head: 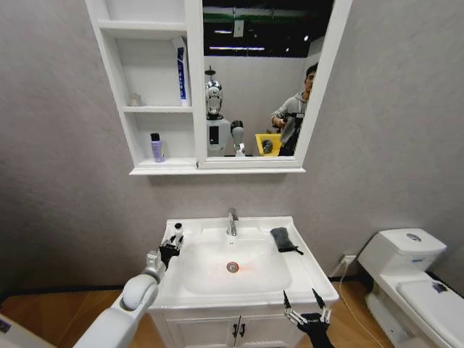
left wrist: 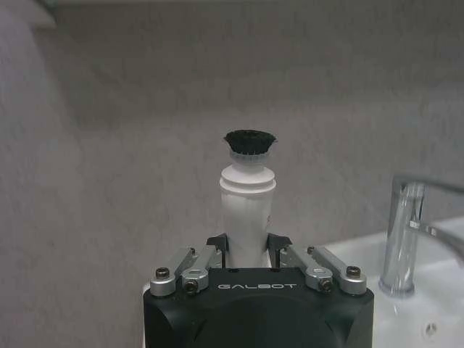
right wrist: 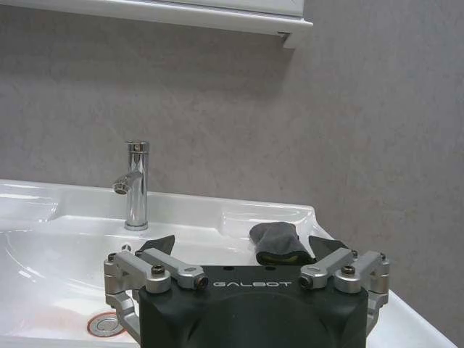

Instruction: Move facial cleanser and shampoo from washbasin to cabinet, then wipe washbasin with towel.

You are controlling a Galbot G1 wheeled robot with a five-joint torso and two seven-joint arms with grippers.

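My left end effector [left wrist: 248,250] is clamped on a white black-capped bottle [left wrist: 249,199] at the washbasin's [head: 308,272] back left corner; its label is hidden. My right end effector [head: 305,304] hangs spread wide at the front edge. The towel [head: 283,240] lies right of the faucet [head: 232,221]. A purple bottle [head: 156,147] stands in the cabinet [head: 190,87]

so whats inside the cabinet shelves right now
In the cabinet: a purple bottle on the lowest shelf, a white-and-blue tube in the middle; the top shelf is cut off.
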